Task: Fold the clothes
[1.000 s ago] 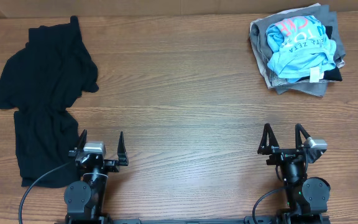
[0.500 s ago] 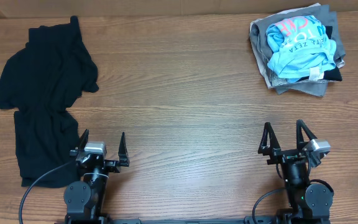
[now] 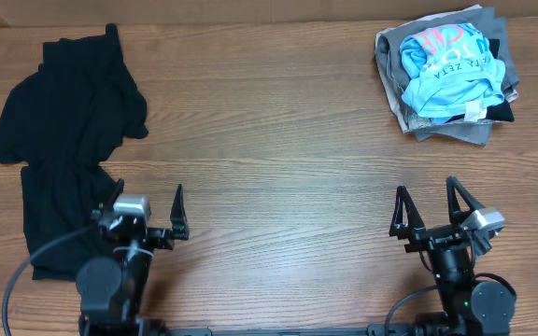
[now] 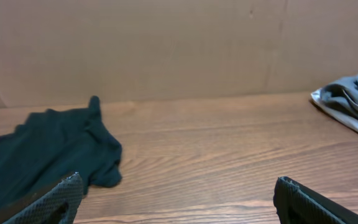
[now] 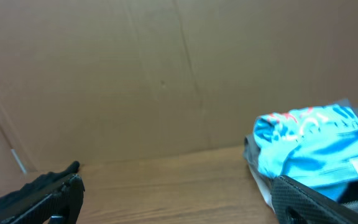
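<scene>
One blue shirt [image 3: 442, 86], far from the black shirt [image 3: 71, 121], reads "ZETA".

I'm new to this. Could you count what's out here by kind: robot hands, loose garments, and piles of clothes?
Robot hands: 2, the left hand and right hand, both open
Loose garments: 1, the black shirt
Piles: 1, the pile of clothes, light blue shirt on top
Total: 4

Two black arms [image 3: 110, 280], a left hand [image 3: 148, 198] and a right hand [image 3: 426, 191], each with two slim pointed black fingers [image 3: 177, 201] of fine mesh texture, silver-grey camera block [image 3: 131, 205] on each wrist, round black joint housings [image 3: 487, 301], looping black cables [image 3: 8, 297]
</scene>
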Robot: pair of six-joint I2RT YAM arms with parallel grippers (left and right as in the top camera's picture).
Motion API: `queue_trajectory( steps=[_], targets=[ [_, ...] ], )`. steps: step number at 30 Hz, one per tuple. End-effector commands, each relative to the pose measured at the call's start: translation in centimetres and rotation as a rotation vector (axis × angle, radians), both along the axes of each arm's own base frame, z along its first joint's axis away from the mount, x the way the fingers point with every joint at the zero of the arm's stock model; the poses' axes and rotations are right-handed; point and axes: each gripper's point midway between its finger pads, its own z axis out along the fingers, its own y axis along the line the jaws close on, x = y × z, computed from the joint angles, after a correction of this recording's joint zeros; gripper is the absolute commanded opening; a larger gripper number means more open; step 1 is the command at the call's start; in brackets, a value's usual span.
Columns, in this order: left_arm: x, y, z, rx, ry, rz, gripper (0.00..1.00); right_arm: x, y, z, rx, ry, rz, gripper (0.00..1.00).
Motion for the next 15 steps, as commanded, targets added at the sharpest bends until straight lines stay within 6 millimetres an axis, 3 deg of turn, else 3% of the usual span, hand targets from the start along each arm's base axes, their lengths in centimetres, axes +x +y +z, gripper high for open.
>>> queue_trajectory(
  steps=[1,7,11,15],
  targets=[
    [1.2,-1.0,2.8,-0.022,0.011,-0.06,1.0,-0.6,0.5,2.8,-0.042,-0.025,0.024,1.0],
    [4.3,-2.5,6.1,-0.041,0.096,-0.152,1.0,0.7,0.8,4.2,-0.052,0.1,0.042,1.0],
    [6.7,-3.0,8.2,-0.044,0.155,-0.185,1.0,2.7,1.7,4.0,-0.076,0.262,0.09,1.0],
    [9.1,-3.2,8.4,0.025,0.251,-0.211,1.0,5.7,2.4,3.1,-0.105,0.461,0.136,1.0]
  ],
)
